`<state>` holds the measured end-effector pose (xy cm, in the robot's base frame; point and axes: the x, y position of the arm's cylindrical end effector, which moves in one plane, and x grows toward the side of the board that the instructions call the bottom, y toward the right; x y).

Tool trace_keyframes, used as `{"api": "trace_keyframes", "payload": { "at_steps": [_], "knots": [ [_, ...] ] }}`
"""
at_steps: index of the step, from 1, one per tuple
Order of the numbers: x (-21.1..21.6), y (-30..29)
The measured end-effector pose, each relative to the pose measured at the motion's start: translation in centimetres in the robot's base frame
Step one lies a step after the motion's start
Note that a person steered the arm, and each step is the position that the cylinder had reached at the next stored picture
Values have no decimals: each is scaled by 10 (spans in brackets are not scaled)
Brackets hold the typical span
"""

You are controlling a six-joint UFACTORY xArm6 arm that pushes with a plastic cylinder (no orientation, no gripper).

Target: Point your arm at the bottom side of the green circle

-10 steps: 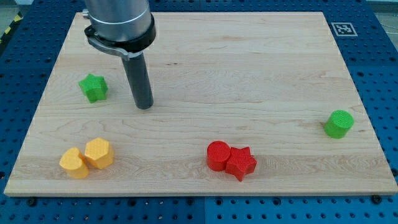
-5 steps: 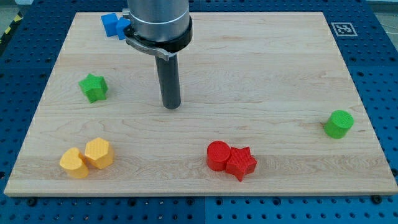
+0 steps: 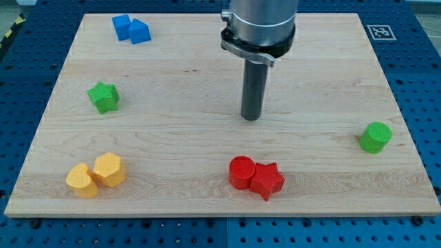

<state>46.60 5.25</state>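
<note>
The green circle (image 3: pixel 375 137) stands near the board's right edge. My tip (image 3: pixel 251 117) rests on the board near its middle, well to the left of the green circle and slightly higher in the view. It touches no block. The red circle (image 3: pixel 242 171) and red star (image 3: pixel 267 180) lie below my tip, touching each other.
A green star (image 3: pixel 104 96) sits at the left. A yellow heart (image 3: pixel 82 180) and yellow hexagon (image 3: pixel 109 169) sit together at the bottom left. Two blue blocks (image 3: pixel 131 29) lie at the top left. A marker tag (image 3: pixel 378 32) is at the board's top right corner.
My tip has slid to the right across the board, from near the green star to the middle. The blue blocks have come into sight. No block has moved.
</note>
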Motion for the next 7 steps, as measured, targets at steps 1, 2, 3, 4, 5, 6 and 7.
{"api": "trace_keyframes", "payload": {
  "at_steps": [1, 2, 3, 4, 5, 6, 7],
  "knots": [
    [8, 20],
    [10, 36],
    [18, 56],
    [29, 70],
    [38, 72],
    [56, 75],
    [67, 99]
  ]
}}
